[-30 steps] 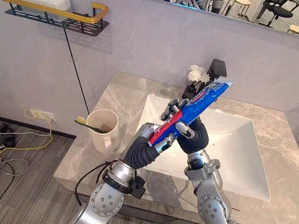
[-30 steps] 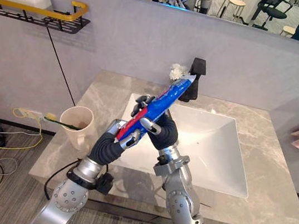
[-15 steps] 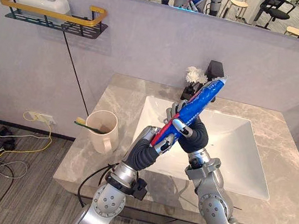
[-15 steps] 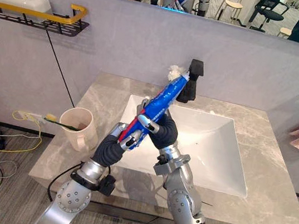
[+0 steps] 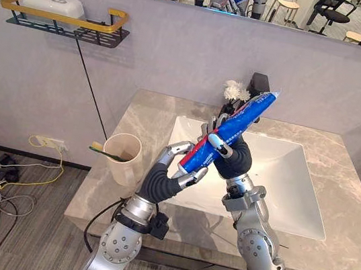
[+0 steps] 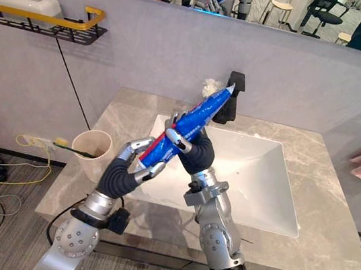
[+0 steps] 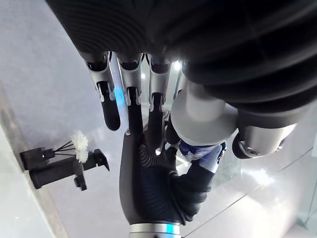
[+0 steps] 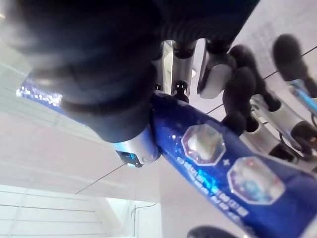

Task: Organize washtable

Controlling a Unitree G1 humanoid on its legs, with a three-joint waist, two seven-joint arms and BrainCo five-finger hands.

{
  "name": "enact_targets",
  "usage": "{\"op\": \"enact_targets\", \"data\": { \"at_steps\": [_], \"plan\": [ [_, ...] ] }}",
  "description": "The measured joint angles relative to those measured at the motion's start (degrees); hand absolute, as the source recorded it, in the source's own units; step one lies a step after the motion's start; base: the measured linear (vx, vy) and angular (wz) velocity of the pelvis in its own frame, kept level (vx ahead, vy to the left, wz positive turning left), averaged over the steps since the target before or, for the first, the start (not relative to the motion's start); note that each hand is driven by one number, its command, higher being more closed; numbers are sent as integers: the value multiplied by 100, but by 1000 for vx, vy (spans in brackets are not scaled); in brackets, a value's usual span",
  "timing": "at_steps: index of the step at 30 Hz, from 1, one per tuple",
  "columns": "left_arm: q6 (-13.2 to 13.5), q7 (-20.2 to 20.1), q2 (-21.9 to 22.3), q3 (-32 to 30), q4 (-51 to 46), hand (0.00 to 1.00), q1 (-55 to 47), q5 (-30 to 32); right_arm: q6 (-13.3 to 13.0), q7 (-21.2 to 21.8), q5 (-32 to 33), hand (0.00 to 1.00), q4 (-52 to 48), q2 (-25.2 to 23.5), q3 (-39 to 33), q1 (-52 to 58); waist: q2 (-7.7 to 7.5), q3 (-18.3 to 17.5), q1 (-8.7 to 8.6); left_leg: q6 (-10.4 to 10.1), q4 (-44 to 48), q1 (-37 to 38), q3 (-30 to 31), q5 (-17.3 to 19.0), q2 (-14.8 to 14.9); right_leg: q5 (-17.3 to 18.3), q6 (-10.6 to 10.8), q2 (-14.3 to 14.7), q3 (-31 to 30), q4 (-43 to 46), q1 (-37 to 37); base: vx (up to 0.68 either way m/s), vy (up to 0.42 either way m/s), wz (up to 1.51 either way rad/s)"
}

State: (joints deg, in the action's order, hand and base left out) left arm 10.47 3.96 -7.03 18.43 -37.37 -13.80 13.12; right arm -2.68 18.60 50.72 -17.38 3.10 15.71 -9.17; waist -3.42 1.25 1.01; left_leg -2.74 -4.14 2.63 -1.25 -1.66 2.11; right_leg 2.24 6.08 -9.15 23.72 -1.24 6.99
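A blue and red toothpaste tube (image 5: 239, 119) slants up over the sink, and my right hand (image 5: 230, 154) is shut on its lower half. The same tube (image 8: 214, 154) runs past the right hand's curled fingers in the right wrist view. My left hand (image 5: 170, 172) stands open just left of the tube's lower end, its fingers (image 7: 130, 97) straight. I cannot tell whether its thumb touches the tube. A cream cup (image 5: 123, 157) with a toothbrush (image 5: 106, 152) lying across its rim stands on the counter's left part.
The white basin (image 5: 286, 185) is set in a grey marble counter (image 5: 348, 201). A black faucet (image 5: 260, 86) with a white tuft (image 5: 238, 89) beside it stands at the back. A yellow-railed wall shelf (image 5: 65, 20) holds a white box (image 5: 52, 2).
My left hand has let go of the tube's lower end, straightened its fingers and drawn slightly left. The right hand keeps the tube, raised about as before.
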Motion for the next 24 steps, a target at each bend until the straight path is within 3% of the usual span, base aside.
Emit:
{"op": "enact_targets", "data": {
  "at_steps": [5, 7, 12, 15, 17, 21, 24],
  "plan": [
    [355, 569, 221, -1026, -917, 0, -13, -354, -63, -119, -179, 100, 57, 41, -536, 193, 16, 11, 19, 0, -1, 18, 119, 0, -24, 5, 1, -15, 126, -5, 92, -2, 0, 11],
    [451, 753, 256, -1259, -1064, 0, -34, -353, -75, -128, -181, 100, 56, 50, -691, 230, 44, 29, 102, 0, -1, 14, 129, 0, -20, 5, 2, -9, 128, -5, 90, -8, -1, 4],
    [461, 946, 567, -1967, -1069, 0, -331, -356, -87, -120, -187, 100, 52, 50, -734, 250, 100, 66, 140, 4, -67, 13, 190, -33, -20, 9, 5, -3, 180, -7, 93, -9, -5, 4],
    [461, 1033, 691, -2359, -1071, 0, -394, -357, -88, -124, -201, 100, 20, -9, -942, 347, 79, 79, 172, 6, -115, -20, 282, -71, -31, 18, 9, -5, 282, -7, 93, 3, -9, 17],
    [460, 1131, 779, -2678, -1070, 0, -423, -355, -89, -128, -249, 100, 15, -41, -1047, 434, 77, 82, 284, 6, -115, -19, 286, -71, -34, 18, 9, -7, 286, -7, 97, 4, -1, 3],
    [449, 1366, 1068, -3402, -980, 0, -635, -348, -94, -146, -370, 100, 13, -81, -1207, 507, 54, 106, 297, 6, -115, -44, 341, -71, -48, 27, 12, -15, 335, -7, 104, -1, -3, 7],
    [435, 1496, 1158, -3937, -426, 0, -888, -350, -100, -146, -408, 100, 13, -104, -1386, 516, 40, 120, 304, 6, -115, -81, 416, -71, -62, 46, 13, -21, 412, -6, 110, -6, -9, 11]
  ]
}}
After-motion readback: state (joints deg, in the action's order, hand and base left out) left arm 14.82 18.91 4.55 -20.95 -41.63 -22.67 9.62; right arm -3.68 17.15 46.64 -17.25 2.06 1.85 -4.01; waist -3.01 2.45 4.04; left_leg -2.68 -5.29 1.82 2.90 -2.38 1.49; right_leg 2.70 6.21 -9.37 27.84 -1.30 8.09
